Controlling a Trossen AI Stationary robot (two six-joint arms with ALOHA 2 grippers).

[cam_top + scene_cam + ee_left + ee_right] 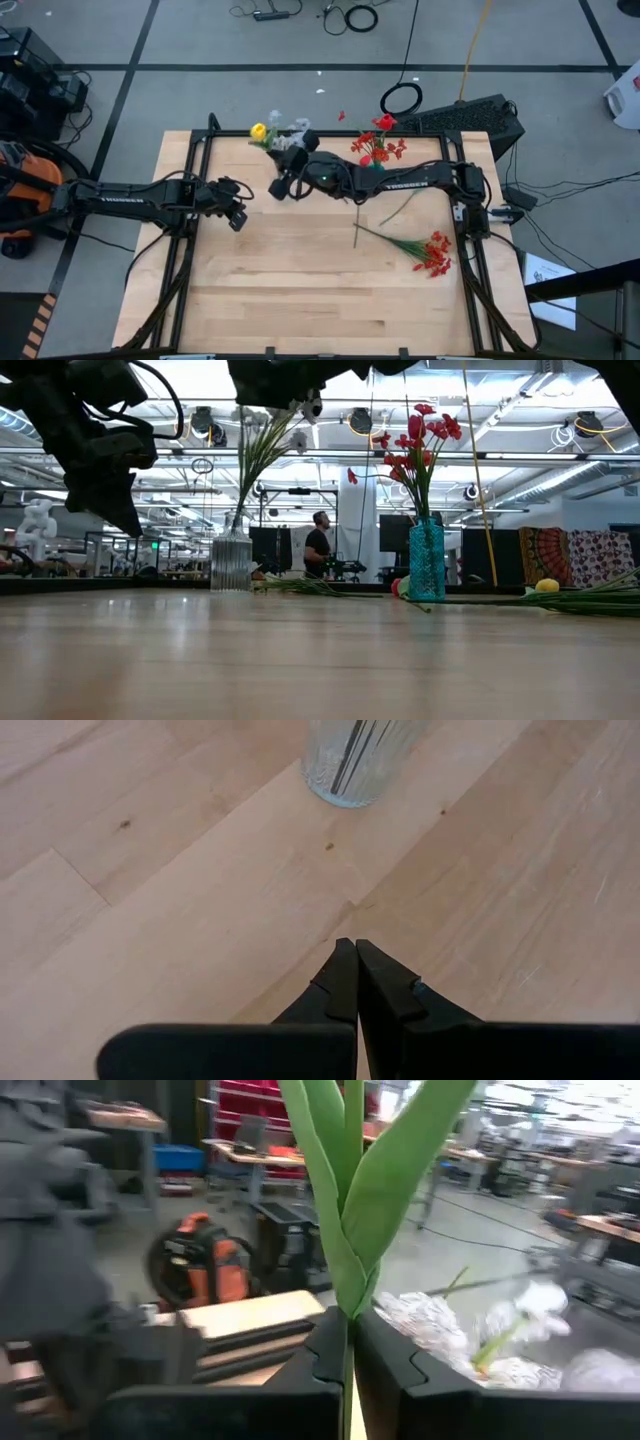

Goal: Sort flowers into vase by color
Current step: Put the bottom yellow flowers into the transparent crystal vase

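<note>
My right gripper point(350, 1342) point(279, 187) is shut on a green flower stem with long leaves point(352, 1210), high over the table near the clear ribbed vase point(231, 565) point(355, 760). That vase stands toward the far edge and holds pale wispy sprays point(480, 1330) point(292, 130). A yellow bud point(259, 131) shows beside them. To the right, the blue vase point(426, 560) holds red flowers point(378, 148). A red spray point(435, 252) lies on the wood at the right. My left gripper point(356, 970) point(237, 215) is shut, holding nothing, above bare wood left of the clear vase. My right gripper pinches the green stem point(349, 1330) between its two fingers, just below where the leaves point(345, 1270) split off. The fingers lie level, coming from the table's right, and cross the stem. The stem stands upright and is lifted well above the table. Its lower end is hidden.
A loose green stem point(400, 207) lies between the blue vase and the red spray. In the low view stems point(600, 600) and a yellow bud point(547, 586) lie at the table's right. Black frame rails point(190, 200) run along the table's sides. A person stands in the room beyond.
</note>
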